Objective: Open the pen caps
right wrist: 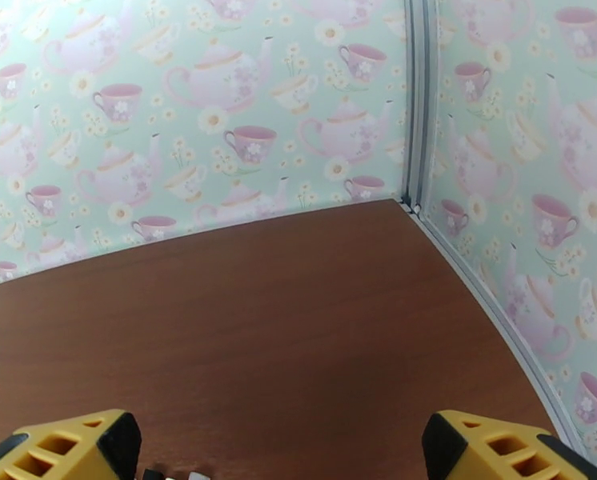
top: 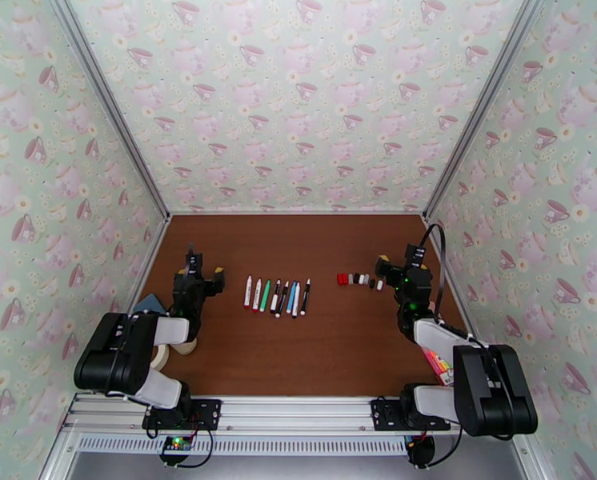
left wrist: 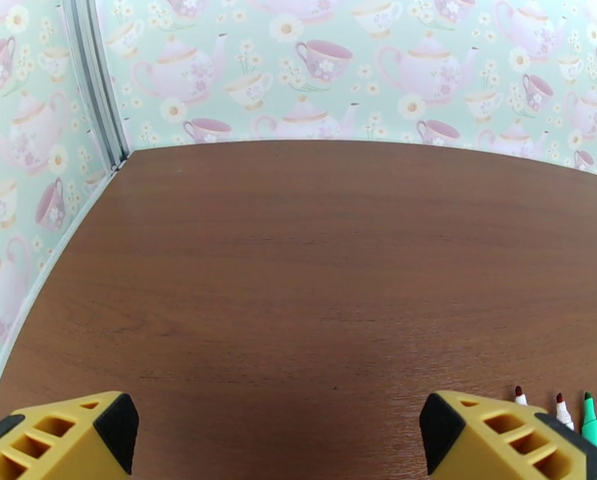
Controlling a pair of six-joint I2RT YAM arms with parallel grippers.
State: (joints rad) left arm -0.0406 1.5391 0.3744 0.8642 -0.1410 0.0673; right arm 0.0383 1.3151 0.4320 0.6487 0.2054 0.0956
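Left hand (top: 202, 267) empty, spread wide | right hand (top: 398, 264) likewise | pens (top: 276, 296): about seven | pen caps (top: 359, 279): about seven

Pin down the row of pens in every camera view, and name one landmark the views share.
Top external: the pens lie in a row near the table's centre, slightly left.
Left wrist: pen tips poke in at the bottom right corner.
Right wrist: faces the far right corner; small bits, probably pen caps, sit at the bottom edge.
Shared landmark: the brown table meeting the teacup wallpaper.
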